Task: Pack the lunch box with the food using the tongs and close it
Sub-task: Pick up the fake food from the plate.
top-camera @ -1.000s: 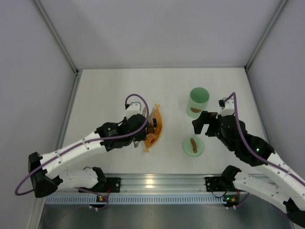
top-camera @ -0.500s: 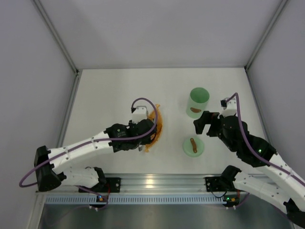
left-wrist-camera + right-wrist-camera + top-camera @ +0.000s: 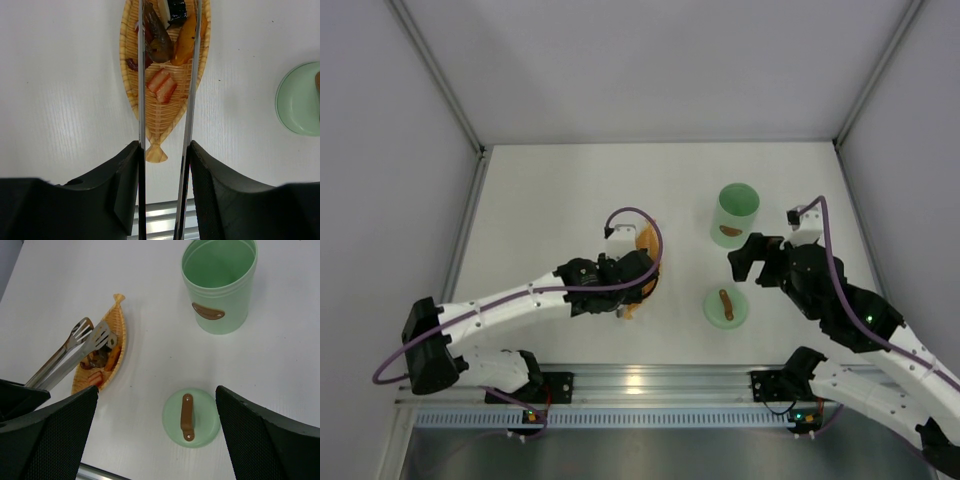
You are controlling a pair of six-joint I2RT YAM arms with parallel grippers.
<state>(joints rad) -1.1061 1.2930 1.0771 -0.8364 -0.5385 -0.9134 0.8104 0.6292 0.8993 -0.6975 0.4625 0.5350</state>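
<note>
The pale mint-green lunch box [image 3: 735, 214] [image 3: 218, 285] stands upright and open, and I see nothing inside it. The food [image 3: 161, 85] lies as brown, orange and reddish pieces in an orange leaf-shaped tray [image 3: 647, 250] [image 3: 161, 122]. My left gripper [image 3: 623, 276] [image 3: 165, 150] is shut on the silver tongs [image 3: 141, 100] [image 3: 75, 352]. Their two arms stand apart and reach over the food, with the tips near the dark pieces. My right gripper [image 3: 750, 258] [image 3: 156, 390] hangs open above the table between the lunch box and the lid, holding nothing.
The flat green lid [image 3: 726, 305] [image 3: 191, 416] with its brown handle lies on the table in front of the lunch box. Grey walls close the table on three sides. A metal rail [image 3: 640, 380] runs along the near edge.
My left arm has swung to the right, carrying the tongs further over the tray. The right arm has barely shifted.
</note>
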